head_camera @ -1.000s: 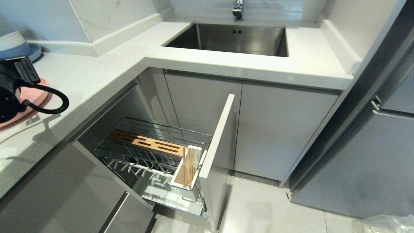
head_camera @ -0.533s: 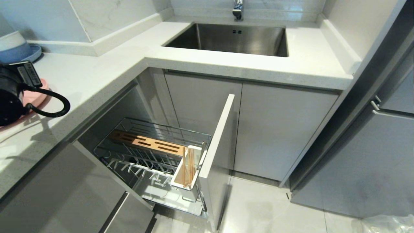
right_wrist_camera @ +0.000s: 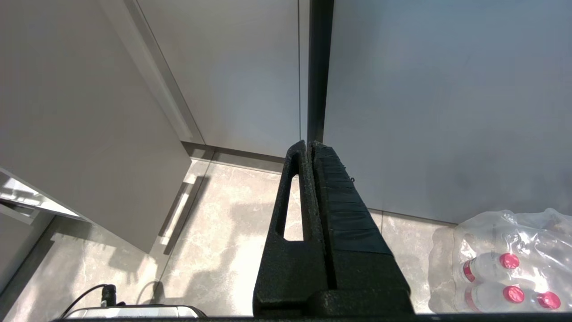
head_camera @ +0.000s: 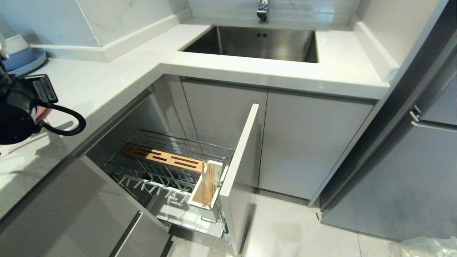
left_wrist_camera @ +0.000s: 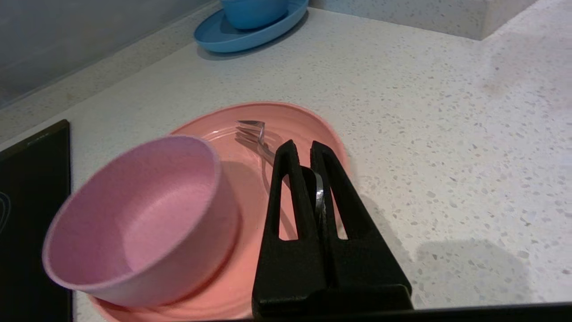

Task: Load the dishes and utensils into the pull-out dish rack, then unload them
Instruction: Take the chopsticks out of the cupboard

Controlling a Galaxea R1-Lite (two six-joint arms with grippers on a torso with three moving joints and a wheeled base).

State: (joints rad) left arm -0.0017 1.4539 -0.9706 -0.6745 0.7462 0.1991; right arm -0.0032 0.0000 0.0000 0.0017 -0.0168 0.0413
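Gripping the silver fork (left_wrist_camera: 259, 141) by its handle, the left gripper (left_wrist_camera: 303, 150) has its fingers closed on the metal, with the tines sticking out past the fingertips over the pink plate (left_wrist_camera: 308, 129); whether the tines touch the plate cannot be told. Pink bowl (left_wrist_camera: 138, 219): 1, sitting on the same plate, beside the fingers. Plate location: speckled white surface (left_wrist_camera: 424, 112), next to a black panel (left_wrist_camera: 31, 214) at its edge. Blue plate (left_wrist_camera: 241, 38) carrying a blue bowl (left_wrist_camera: 254, 11): farther back on the surface, well apart from the pink set.

In the head view the left arm (head_camera: 18, 114) shows only at the left edge of the frame, over the surface. Pull-out dish rack (head_camera: 167, 167): drawn out from the cabinet below the surface, with chrome wire prongs, a slotted wooden bar (head_camera: 160, 157), a white drip tray under the wires, and the grey door front (head_camera: 239, 157) on its outer end. White utensil holder (head_camera: 209, 189): mounted at the door end of the rack, with the light-wood chopsticks (head_camera: 207, 184) standing upright in it. Steel sink (head_camera: 257, 41): set in the surface beyond the rack, tap above it.

Right gripper (right_wrist_camera: 309, 147): fingers pressed shut on nothing, hanging low over the tiled floor (right_wrist_camera: 214, 250) in front of grey cabinet doors, near a shrink-wrapped pack of bottles (right_wrist_camera: 509, 264).
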